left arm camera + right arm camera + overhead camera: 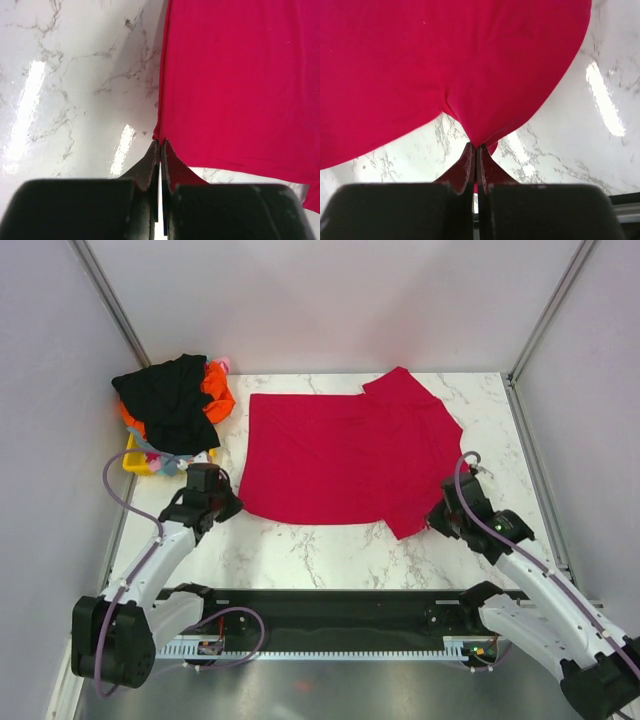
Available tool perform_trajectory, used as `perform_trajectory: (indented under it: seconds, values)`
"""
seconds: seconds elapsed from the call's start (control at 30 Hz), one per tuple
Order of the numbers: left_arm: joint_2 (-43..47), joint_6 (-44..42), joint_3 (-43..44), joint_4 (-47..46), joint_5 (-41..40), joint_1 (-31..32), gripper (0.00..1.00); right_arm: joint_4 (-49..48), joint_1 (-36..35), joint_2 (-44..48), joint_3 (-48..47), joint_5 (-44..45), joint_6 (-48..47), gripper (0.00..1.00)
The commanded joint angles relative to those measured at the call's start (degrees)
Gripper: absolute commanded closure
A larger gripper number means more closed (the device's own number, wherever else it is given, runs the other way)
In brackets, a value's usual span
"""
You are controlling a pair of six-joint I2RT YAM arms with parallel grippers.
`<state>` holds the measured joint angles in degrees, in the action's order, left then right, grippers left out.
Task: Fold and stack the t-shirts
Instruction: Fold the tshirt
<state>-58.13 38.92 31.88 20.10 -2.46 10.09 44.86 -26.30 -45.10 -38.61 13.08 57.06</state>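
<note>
Crimson t-shirt [345,460] lies spread flat on the marble table [300,550], one sleeve spread out at the far right. From above, my claws are only dark shapes at its near corners. My wrist views tell more: my left claw [160,145] is pinched narrow on the near left hem corner, and my right claw [475,147] is clamped on puckered cloth. Only the top view shows the black t-shirt [170,400] and orange t-shirt [218,390] heaped over the yellow bin [135,458].

Five t-shirts [340,455], one bin [135,459], two arms [160,550]
</note>
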Motion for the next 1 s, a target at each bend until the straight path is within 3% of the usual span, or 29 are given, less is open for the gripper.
perform_trajectory:
  seconds: [0.0, 0.23, 0.57, 0.97]
  values:
    - [0.21, -0.94, 5.38, 3.89, -0.26, -0.77, 0.98, -1.09, -0.24, -5.06, -7.08, 5.71, -5.46, 1.00]
    - [-4.79, -1.83, 12.49, 5.22, 0.44, -1.47, 0.98, -4.51, 0.20, -16.23, -18.95, 11.09, -12.40, 1.00]
    - [-17.97, -3.23, 21.90, 4.78, -0.26, -2.26, 0.98, -11.19, 8.72, -28.45, -28.17, 6.35, -19.70, 1.00]
    - [-34.85, -4.11, 33.15, 3.63, -1.93, -3.05, 0.98, -14.71, 13.03, -42.60, -35.92, 3.18, -23.31, 1.00]
